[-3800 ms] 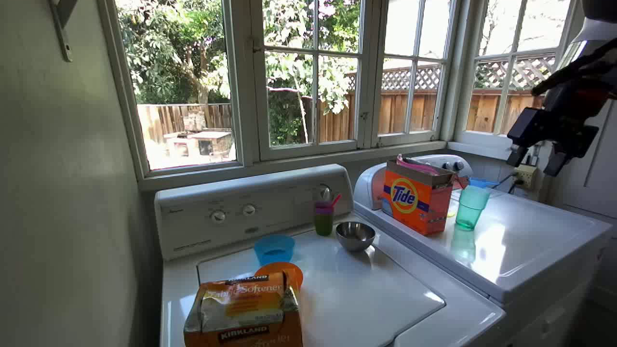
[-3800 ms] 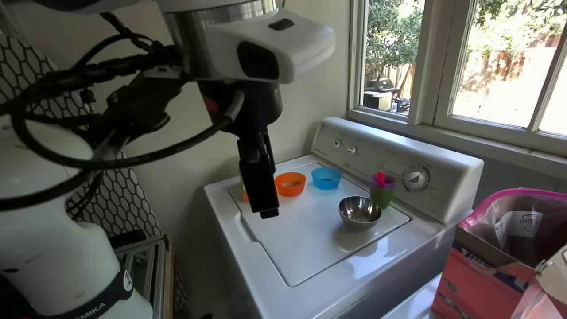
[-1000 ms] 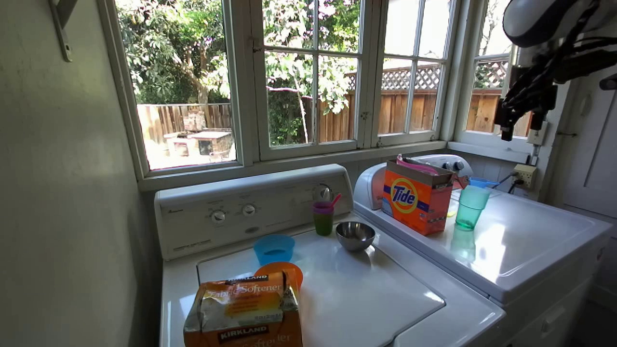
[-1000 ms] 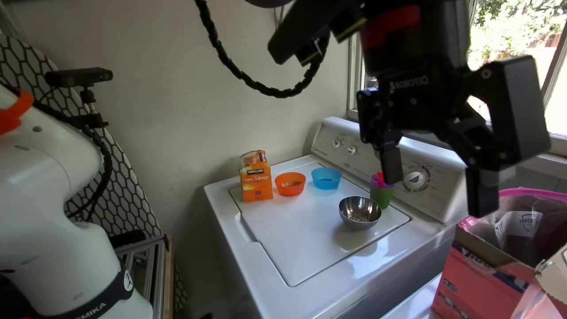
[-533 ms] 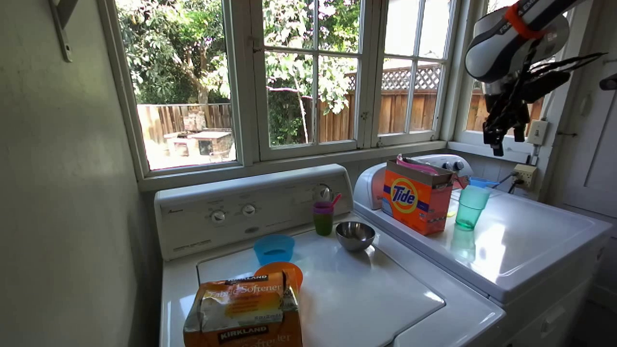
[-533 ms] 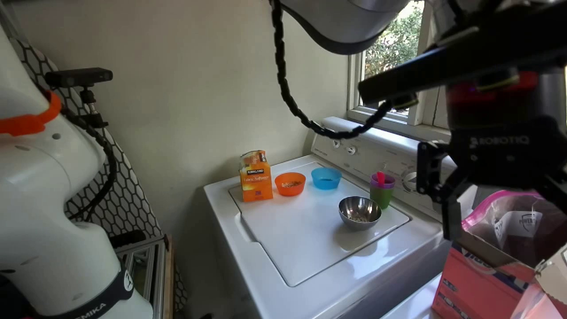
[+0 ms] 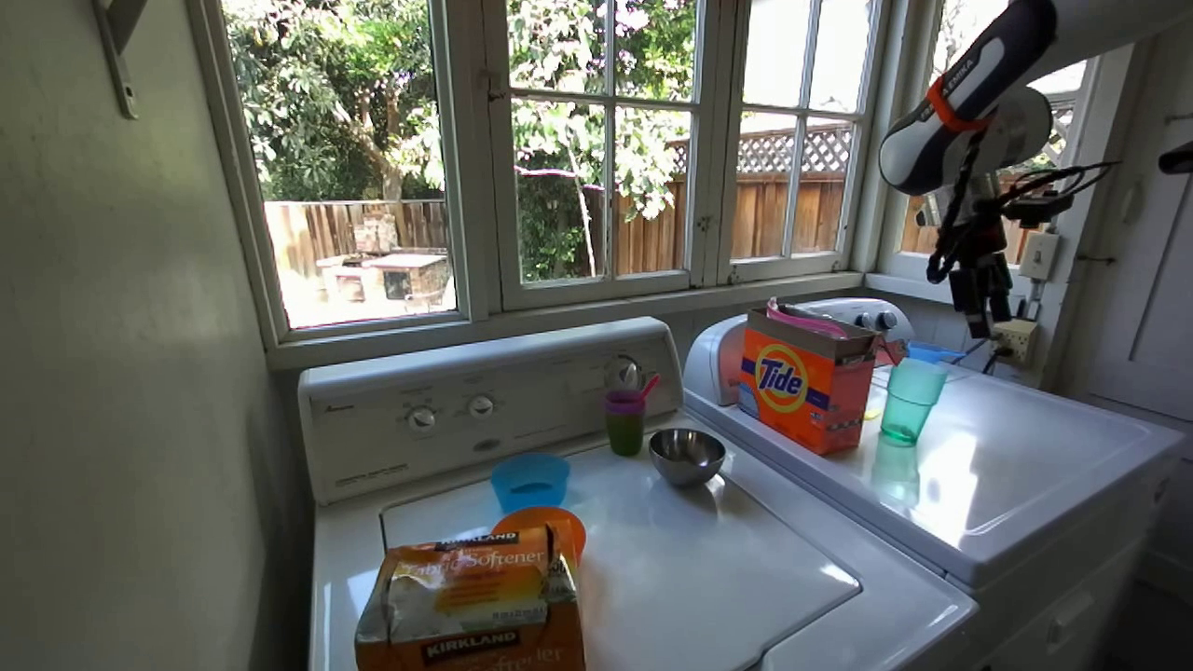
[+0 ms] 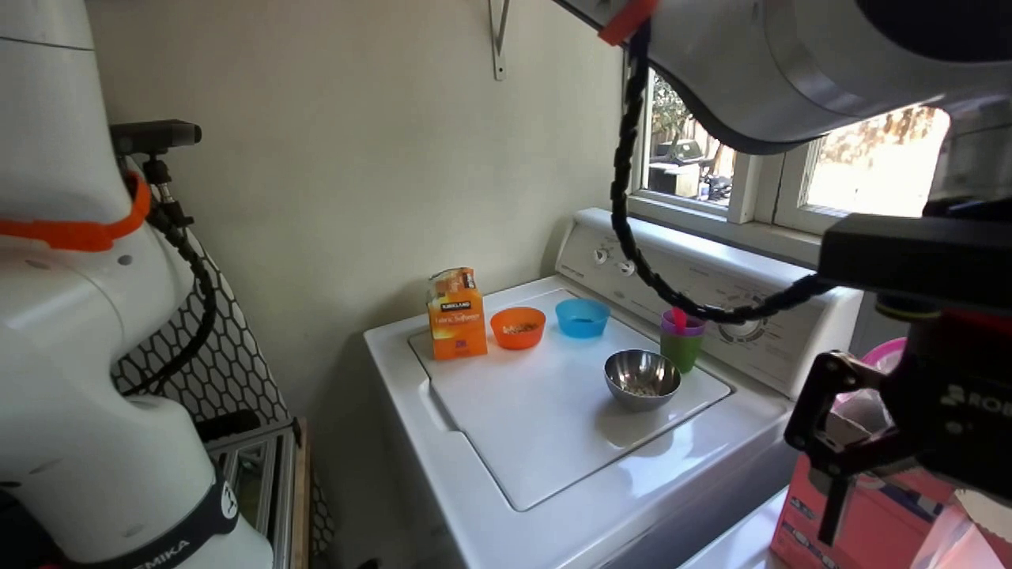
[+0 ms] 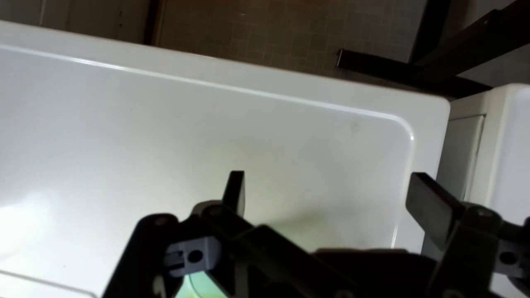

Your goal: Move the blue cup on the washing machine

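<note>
The blue cup (image 7: 911, 403), a tall translucent teal tumbler, stands upright on the glossy white appliance, beside the orange detergent box. In the wrist view a small part of the cup (image 9: 203, 285) shows at the bottom, mostly hidden behind the gripper. The washing machine (image 7: 690, 578) with its dial panel stands alongside; its lid also shows in an exterior view (image 8: 514, 427). My gripper (image 7: 991, 326) hangs above the glossy appliance, apart from the cup. In the wrist view the gripper (image 9: 327, 182) is open, fingers wide apart, nothing between them.
The detergent box (image 7: 806, 382) stands close to the cup. On the washing machine are a metal bowl (image 7: 687, 457), a green and purple cup (image 7: 625, 424), a blue bowl (image 7: 529, 482), an orange bowl (image 8: 518, 328) and a softener box (image 8: 458, 316). The window wall runs behind.
My gripper has swung from over the washing machine's side across to above the glossy appliance, and has lowered there over the last second. The cup and other objects have not moved.
</note>
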You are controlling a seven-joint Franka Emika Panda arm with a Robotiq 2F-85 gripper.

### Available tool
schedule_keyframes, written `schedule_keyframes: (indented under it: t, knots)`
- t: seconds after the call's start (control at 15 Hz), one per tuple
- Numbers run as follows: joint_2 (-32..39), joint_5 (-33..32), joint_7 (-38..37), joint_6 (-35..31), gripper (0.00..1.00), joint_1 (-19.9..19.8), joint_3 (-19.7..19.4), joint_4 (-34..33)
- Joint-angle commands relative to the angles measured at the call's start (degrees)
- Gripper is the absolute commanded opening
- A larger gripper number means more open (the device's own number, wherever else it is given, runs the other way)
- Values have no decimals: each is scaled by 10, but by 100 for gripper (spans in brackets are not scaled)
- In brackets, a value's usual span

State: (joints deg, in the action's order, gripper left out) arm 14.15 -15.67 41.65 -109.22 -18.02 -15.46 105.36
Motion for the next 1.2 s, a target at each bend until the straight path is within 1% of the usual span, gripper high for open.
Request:
schedule_keyframes:
  t: [0.0, 0.2, 0.27, 0.33, 0.47, 0.6, 0.8, 0.93, 1.13]
  knots:
    - [14, 6, 7, 20, 100, -10, 7, -19]
    - [34, 12, 14, 37, 100, -15, 9, -44]
    - [42, 5, 15, 41, 100, -15, 8, -53]
    - [62, -1, 37, 49, 100, -18, 9, -75]
    - [78, -3, 104, 49, 100, -26, 16, -91]
    - [114, 22, 152, 65, 100, -39, 21, -133]
    - [171, 90, 153, 94, 100, -66, 29, -208]
    - [205, 116, 136, 112, 100, -78, 35, -252]
    - [247, 137, 105, 124, 100, -87, 43, -309]
